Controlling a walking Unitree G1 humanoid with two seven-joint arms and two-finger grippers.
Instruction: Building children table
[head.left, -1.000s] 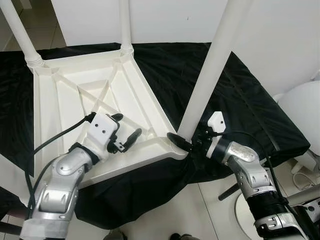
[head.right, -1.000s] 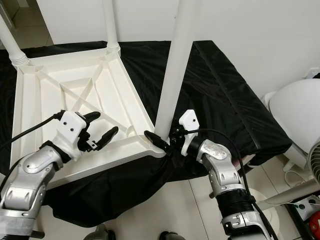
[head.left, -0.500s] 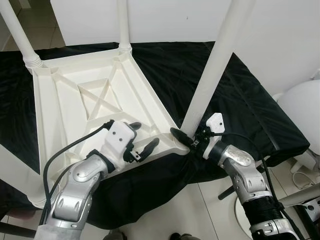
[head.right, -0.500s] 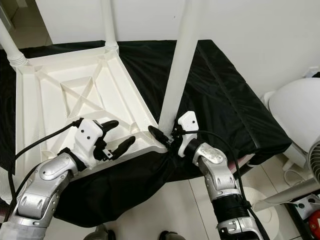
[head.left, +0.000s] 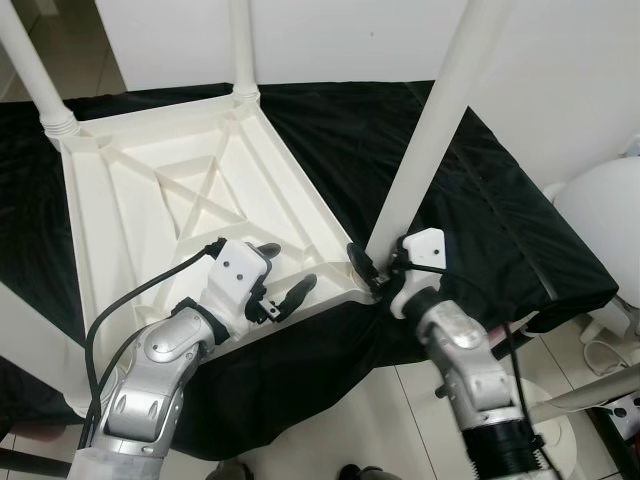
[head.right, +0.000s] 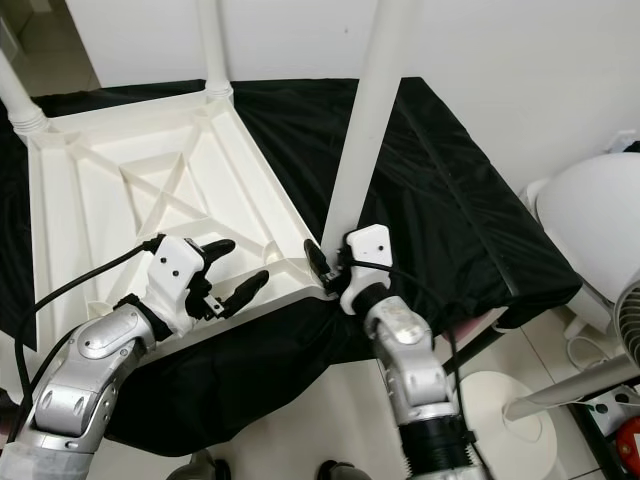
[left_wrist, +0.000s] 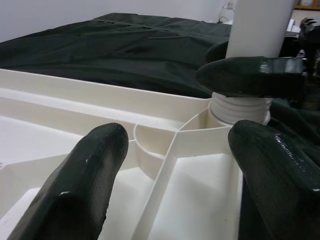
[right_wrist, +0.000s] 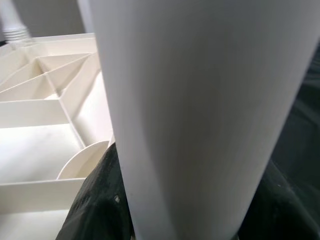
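Black, slightly glossy cloth drapes the work surface in soft folds, against a plain white wall, and on it we have the white moulded-plastic children's table lying upside down so the leg sockets face up. Its underside is a shallow tray stiffened by thin diagonal ribs, matte and smooth, with a rounded collar at each corner. Two white round legs already stand at the far corners, and.

Our right hand is clamped around the base of a third long white cylindrical leg, low down beside the near-right corner socket, which we judge is the best place to steer and twist it home. In the right wrist view the leg's smooth tube sits between the black fingers. The ridged, threaded end still shows above the collar, so the leg looks only partly seated.

Our left hand hovers released over the near edge of the tray, fingers spread and gripping nothing, close to that corner; we take it as placed to steady the table against the turning.
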